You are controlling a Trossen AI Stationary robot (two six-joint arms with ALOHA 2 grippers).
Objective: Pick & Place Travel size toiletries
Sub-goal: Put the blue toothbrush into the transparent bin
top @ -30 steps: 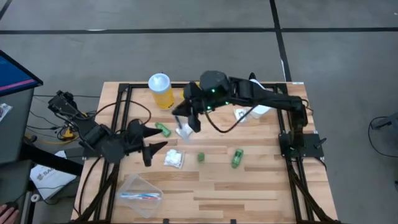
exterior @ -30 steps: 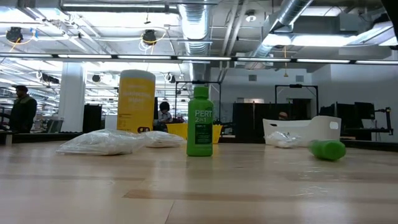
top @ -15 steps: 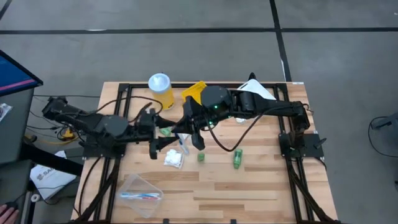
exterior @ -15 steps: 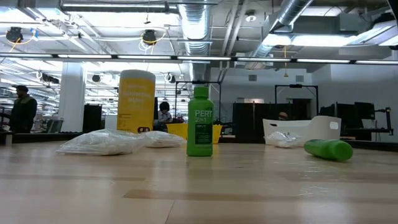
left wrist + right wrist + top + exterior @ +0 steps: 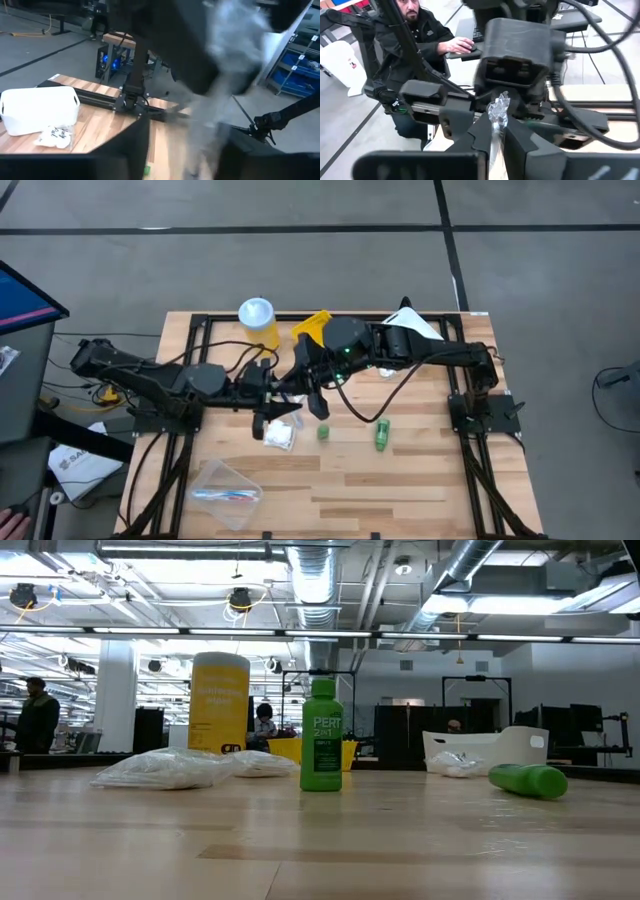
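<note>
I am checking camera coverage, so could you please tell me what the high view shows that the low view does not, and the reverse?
Only the high view shows both arms meeting mid-table, the right gripper shut on a clear packet, the left gripper beside it, and a clear bag of toothbrushes. Only the low view shows the room behind and a distant person. Both show the yellow jar, the upright green bottle, the lying green bottle and a packet on the table.

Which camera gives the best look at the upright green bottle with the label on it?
The low view: the upright green bottle stands mid-picture, side on, its label facing the camera. The high view shows only its top, a small green spot near the right gripper. Neither wrist view clearly shows it.
</note>
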